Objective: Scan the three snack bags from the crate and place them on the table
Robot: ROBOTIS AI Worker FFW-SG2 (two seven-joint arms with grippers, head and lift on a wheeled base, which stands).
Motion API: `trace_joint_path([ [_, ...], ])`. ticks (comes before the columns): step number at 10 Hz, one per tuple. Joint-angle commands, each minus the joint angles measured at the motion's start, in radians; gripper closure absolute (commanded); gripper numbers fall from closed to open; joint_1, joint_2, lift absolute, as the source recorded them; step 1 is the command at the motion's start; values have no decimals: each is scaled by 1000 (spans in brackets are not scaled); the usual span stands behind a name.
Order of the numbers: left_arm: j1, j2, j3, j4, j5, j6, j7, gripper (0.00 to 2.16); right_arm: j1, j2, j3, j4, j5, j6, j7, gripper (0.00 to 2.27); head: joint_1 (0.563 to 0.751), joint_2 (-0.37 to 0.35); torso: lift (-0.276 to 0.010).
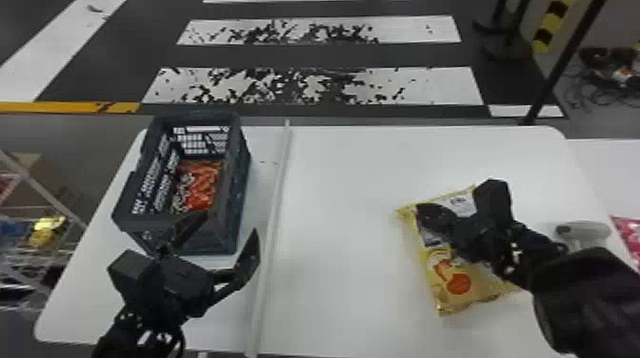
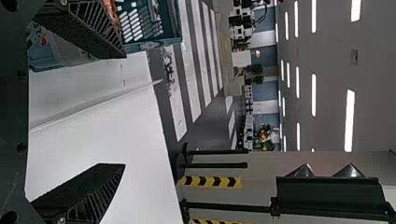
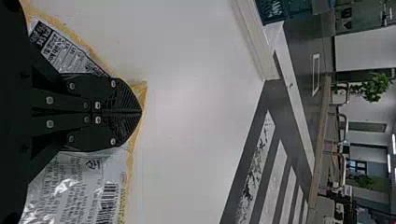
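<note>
Right gripper (image 3: 140, 112): its two fingers are drawn together, narrow, over one corner of the yellow snack bag (image 1: 459, 295). Whether film is caught between them cannot be told. The bag lies directly under those fingers, its corner showing just past their tips and its body spreading out to both sides and back beneath the wrist. The printed panel faces the wrist camera, with the barcode (image 3: 108, 203) beside the fingers, uncovered; the corner placement presumably serves to keep that code readable. What looks like a scanner (image 1: 590, 231) sits on the table (image 1: 343, 266) just outward of the right gripper, likely put there for short passes, with a pink packet (image 1: 628, 238) farther out. Left gripper (image 1: 231, 223): fingers wide apart, nothing between them, at the near end of the crate (image 1: 240, 185). An orange-red snack bag (image 1: 202, 188) lies inside, ahead of that gripper and below the crate's rim; the open posture would suit reaching in next. The yellow bag appears to be the item in hand.
</note>
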Motion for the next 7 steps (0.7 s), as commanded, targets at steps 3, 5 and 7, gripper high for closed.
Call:
trace_joint_path([
  [3, 6, 0, 2, -1, 2, -14, 0, 39, 132, -6, -62, -318, -46, 148, 23, 2128, 695, 87, -62],
  [5, 4, 0, 2, -1, 3, -14, 0, 39, 172, -8, -49, -335, -38, 154, 37, 2128, 695, 108, -62],
  [7, 0, 0, 2, 2, 3, -14, 0, 39, 202, -8, -26, -333, -37, 148, 50, 2128, 695, 121, -62],
])
